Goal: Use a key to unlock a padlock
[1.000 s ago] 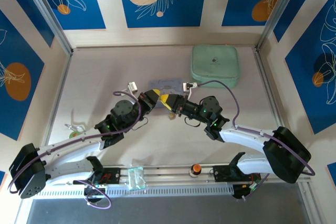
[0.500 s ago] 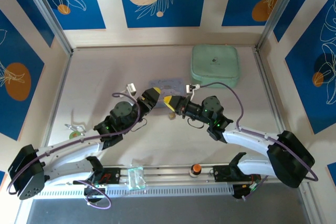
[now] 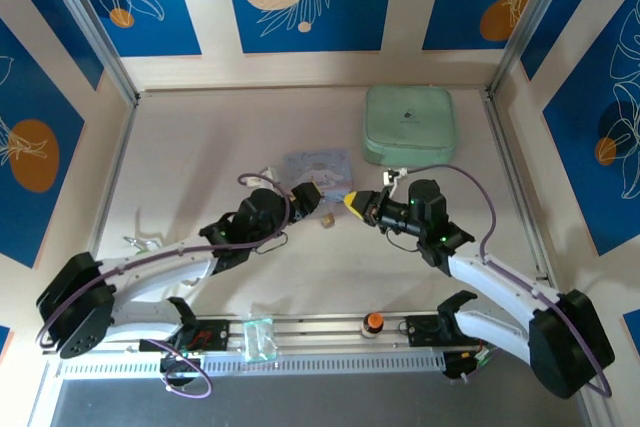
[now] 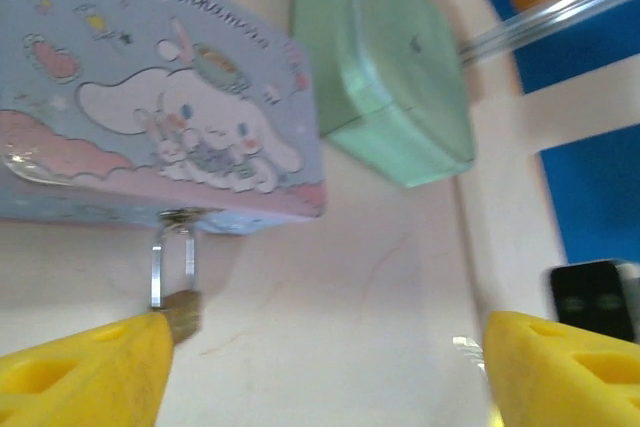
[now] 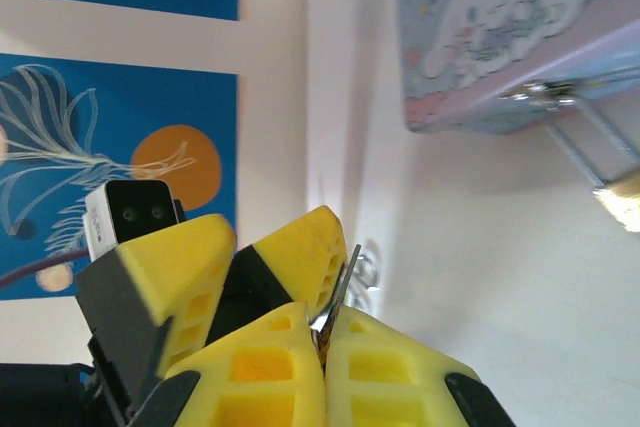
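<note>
From above, my left claw (image 3: 306, 195) has moved in close to the blue tin (image 3: 318, 167) and spread its jaws. A second ago it was pinched shut, nose to nose with the right claw (image 3: 356, 203). The right claw has since backed off to the right and stays closed. The padlock (image 3: 325, 218) lies where it lay before, on the surface (image 3: 200, 147) at the tin's near edge, between the two claws. The green case (image 3: 408, 125) sits well behind them.

On the left wrist camera, the left claw (image 4: 325, 347) stands wide open with nothing between its fingers. The brass body of the padlock (image 4: 182, 313) sits right at the tip of one finger, and I cannot tell whether it is touching or just beside it. Its shackle (image 4: 170, 262) runs up to the clasp on the tin's edge.

On the right wrist camera, the right claw (image 5: 330, 322) is clamped shut on a thin silvery sliver that stands up from between the fingers. I take this to be the key (image 5: 345, 272). The padlock shows at the far right edge below the tin, well apart from the key.

With the key drawn back and the lock still hung on the tin, I judge the unlocking is not done. The opened left claw looks placed to take the brass body and steady it before the key goes in.
</note>
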You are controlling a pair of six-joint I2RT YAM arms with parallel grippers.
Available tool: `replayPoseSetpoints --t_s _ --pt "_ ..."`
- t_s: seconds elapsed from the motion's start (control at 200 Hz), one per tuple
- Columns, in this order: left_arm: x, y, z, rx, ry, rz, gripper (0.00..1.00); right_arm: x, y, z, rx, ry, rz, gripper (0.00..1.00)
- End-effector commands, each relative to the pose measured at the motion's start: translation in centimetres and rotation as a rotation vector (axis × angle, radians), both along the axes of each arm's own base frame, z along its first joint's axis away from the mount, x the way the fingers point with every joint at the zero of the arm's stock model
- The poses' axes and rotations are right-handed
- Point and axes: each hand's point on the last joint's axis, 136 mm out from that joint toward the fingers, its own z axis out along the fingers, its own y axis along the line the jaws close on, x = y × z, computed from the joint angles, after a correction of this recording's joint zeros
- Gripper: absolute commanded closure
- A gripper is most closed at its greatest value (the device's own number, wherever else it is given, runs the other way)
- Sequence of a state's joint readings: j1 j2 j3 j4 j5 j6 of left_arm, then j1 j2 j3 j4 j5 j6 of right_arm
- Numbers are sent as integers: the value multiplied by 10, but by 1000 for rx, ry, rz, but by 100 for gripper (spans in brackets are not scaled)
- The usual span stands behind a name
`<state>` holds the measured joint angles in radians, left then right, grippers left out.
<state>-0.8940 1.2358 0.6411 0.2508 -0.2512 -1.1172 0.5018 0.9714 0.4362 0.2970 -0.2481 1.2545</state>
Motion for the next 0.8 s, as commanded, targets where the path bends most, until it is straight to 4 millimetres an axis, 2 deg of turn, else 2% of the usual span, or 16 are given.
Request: replayPoseSetpoints --t_s 0.0,0.045,0.1,0.175,0.27,0.335,0.59,0.795 --pt "3 -3 -24 171 11 -50 10 -11 -12 -8 -108 9 28 100" --pt "5 -8 -37 212 35 -70 3 -11 -16 -12 -117 17 18 100" --pt "5 -19 -48 201 48 -93 1 -10 -19 -18 -121 32 9 100" --pt "7 -27 -56 213 29 -96 6 -10 -20 -25 -112 52 8 100" --pt "11 -23 -68 443 39 -82 10 -11 -19 -32 -114 74 13 100" --pt "14 -20 -80 511 96 -57 15 -12 -20 -35 -119 79 14 100" --pt "23 -46 -107 438 122 -87 18 -12 -21 -36 -138 80 20 100" --pt "32 -48 -126 394 159 -83 22 -14 -20 -40 -131 93 23 100"
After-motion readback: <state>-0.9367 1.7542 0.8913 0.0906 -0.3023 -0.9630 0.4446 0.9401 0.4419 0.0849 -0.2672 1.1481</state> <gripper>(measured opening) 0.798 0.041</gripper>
